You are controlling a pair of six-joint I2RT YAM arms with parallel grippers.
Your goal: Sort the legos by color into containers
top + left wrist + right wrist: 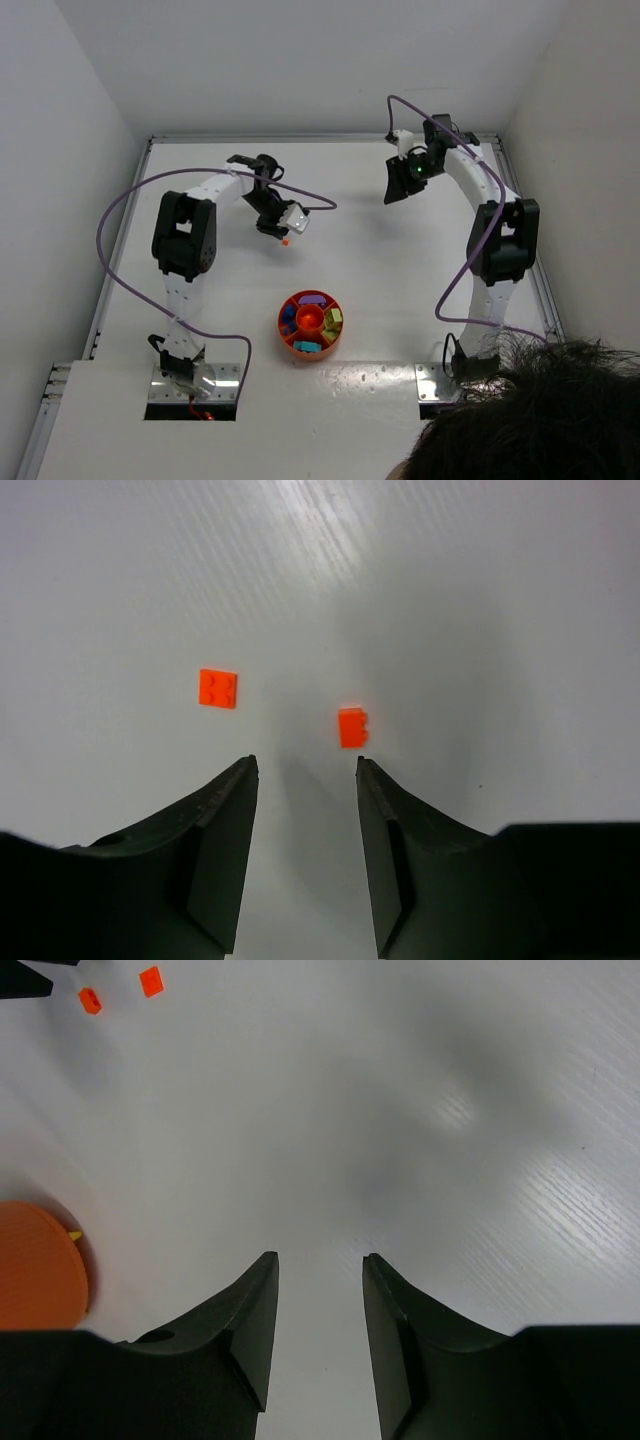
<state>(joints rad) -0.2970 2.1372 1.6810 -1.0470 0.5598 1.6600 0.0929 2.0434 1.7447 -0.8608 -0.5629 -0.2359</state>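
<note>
Two orange-red legos lie on the white table in the left wrist view, one flat and one just ahead of the right fingertip. My left gripper is open and empty, hovering just short of them. From above only one of these legos shows, beside the left gripper. The round orange-red divided tray holds purple, blue, teal and yellow-green legos in its wedges. My right gripper is open and empty over bare table at the back right. The tray's edge and both legos show at the left of its view.
White walls close the table at the back and sides. Purple cables loop from both arms. A person's dark-haired head is at the near right corner.
</note>
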